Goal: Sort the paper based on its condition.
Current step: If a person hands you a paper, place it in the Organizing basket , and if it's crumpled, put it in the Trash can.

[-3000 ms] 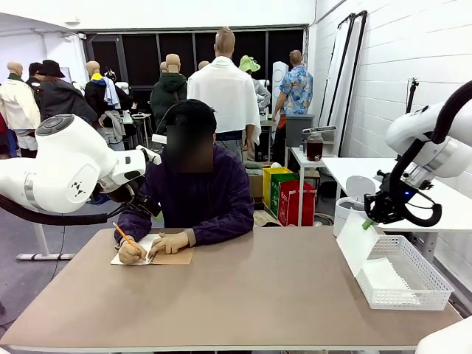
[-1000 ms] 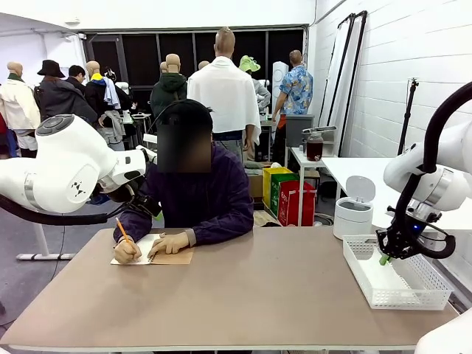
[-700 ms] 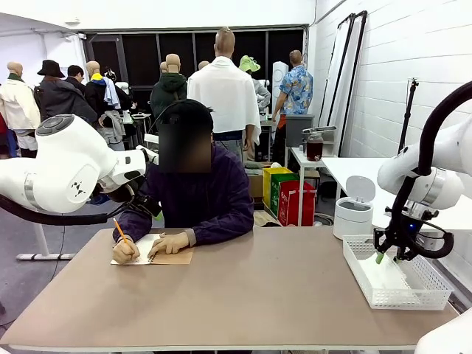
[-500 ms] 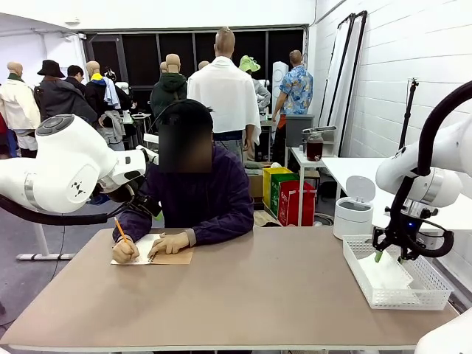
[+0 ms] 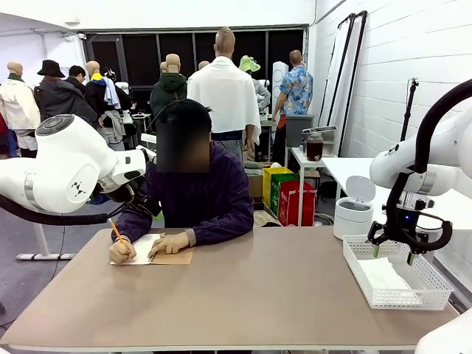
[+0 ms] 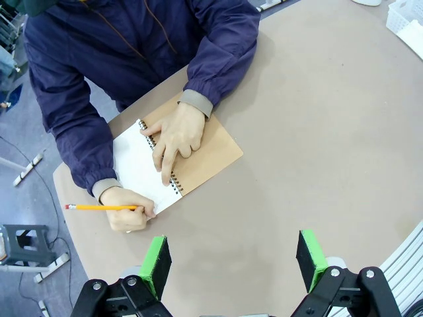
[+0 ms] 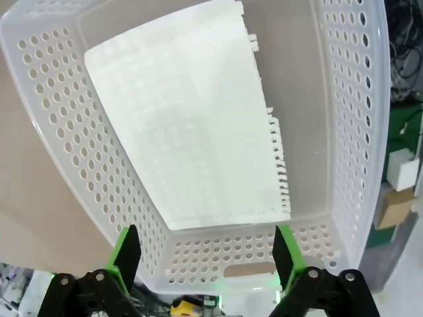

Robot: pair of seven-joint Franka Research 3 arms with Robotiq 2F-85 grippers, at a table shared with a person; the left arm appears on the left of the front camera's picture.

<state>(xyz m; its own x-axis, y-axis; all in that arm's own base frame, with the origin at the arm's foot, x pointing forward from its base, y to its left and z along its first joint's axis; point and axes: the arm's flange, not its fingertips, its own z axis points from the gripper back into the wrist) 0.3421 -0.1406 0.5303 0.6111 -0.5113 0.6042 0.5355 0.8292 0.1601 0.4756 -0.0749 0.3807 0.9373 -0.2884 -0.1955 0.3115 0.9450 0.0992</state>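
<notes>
The right claw (image 5: 392, 254) hangs released and empty above the white mesh basket (image 5: 402, 301) at the table's (image 5: 251, 295) right end. White paper (image 7: 185, 125) with one ragged edge lies flat inside the basket. The left claw (image 6: 231, 257) is spread wide above the table, near a person's spiral notebook (image 6: 201, 155).

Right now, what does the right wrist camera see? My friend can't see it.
White paper sheets lie flat in a white mesh basket. The right gripper hangs open above them, holding nothing.
</notes>
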